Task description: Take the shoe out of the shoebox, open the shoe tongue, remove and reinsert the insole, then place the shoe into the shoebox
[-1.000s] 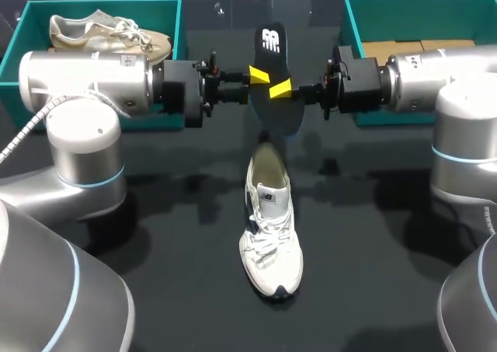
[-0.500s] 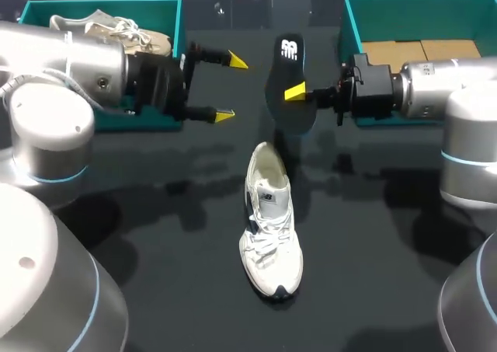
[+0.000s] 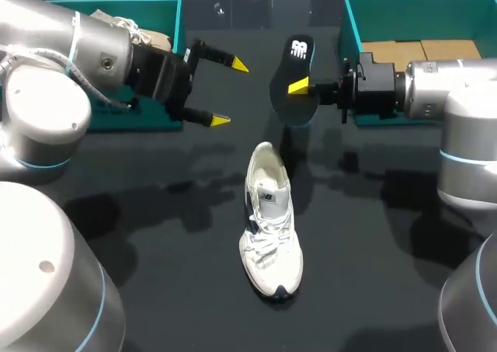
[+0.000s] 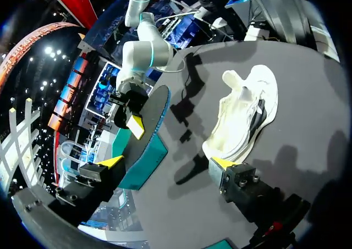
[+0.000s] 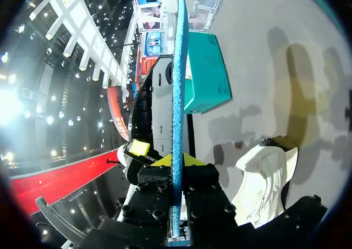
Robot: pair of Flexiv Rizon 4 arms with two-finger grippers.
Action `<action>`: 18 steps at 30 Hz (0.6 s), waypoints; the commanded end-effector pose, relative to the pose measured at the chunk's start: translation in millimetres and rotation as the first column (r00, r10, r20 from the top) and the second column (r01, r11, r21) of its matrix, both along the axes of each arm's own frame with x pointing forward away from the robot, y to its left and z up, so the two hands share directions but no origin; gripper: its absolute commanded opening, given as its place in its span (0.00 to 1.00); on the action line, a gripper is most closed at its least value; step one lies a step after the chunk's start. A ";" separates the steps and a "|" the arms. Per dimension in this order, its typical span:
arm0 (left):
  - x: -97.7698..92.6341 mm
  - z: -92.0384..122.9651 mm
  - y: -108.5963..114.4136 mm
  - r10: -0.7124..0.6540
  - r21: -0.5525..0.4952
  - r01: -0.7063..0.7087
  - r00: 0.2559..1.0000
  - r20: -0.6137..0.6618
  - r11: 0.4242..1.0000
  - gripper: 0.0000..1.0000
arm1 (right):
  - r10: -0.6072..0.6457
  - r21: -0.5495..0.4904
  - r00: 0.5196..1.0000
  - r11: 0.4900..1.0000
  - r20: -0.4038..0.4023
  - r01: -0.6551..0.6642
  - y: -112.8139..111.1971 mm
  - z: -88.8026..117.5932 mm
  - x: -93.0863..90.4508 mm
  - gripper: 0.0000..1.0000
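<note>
A white shoe (image 3: 269,228) lies on the black table, toe toward me, its mouth gaping; it also shows in the wrist views (image 4: 246,112) (image 5: 268,173). Above and behind its heel my right gripper (image 3: 300,86) is shut on the black insole (image 3: 293,84), holding it upright in the air. In the right wrist view the insole (image 5: 177,89) stands edge-on between the yellow tips (image 5: 171,160). My left gripper (image 3: 229,92) hangs open to the left of the insole, touching nothing. Its own view shows the wide-open gripper (image 4: 168,162) with the insole (image 4: 152,112) ahead.
A teal box (image 3: 172,14) at the back left holds another worn shoe (image 3: 123,22), partly hidden by my left arm. A second teal box (image 3: 353,18) at the back right has brown cardboard (image 3: 419,50) inside.
My left gripper let go of the insole, opened wide and drew back to the left. The right gripper kept the insole and shifted it slightly right.
</note>
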State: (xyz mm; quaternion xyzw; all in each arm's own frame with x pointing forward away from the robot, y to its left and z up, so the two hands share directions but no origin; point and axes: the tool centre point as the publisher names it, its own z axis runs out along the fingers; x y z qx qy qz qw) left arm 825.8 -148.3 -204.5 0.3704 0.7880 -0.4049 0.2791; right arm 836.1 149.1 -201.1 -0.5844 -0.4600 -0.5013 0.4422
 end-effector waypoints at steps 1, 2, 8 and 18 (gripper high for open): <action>-8.3 1.4 10.0 0.120 0.235 -0.044 0.940 -0.319 0.971 1.00 | -0.062 0.042 0.997 0.997 0.049 0.060 -0.2 -4.1 -8.0 0.00; -10.1 -1.4 11.4 0.133 0.252 -0.040 0.922 -0.364 0.967 1.00 | -0.056 0.047 0.996 0.997 0.062 0.053 -0.8 -5.5 -7.3 0.00; -20.5 -20.6 13.8 0.208 0.281 -0.022 0.727 -0.654 0.959 1.00 | -0.038 0.097 0.988 0.995 0.150 0.023 -0.3 -18.6 -1.7 0.00; -20.5 -20.6 13.8 0.208 0.281 -0.022 0.727 -0.654 0.959 1.00 | -0.041 0.087 0.990 0.996 0.135 0.029 1.9 -22.8 -0.7 0.00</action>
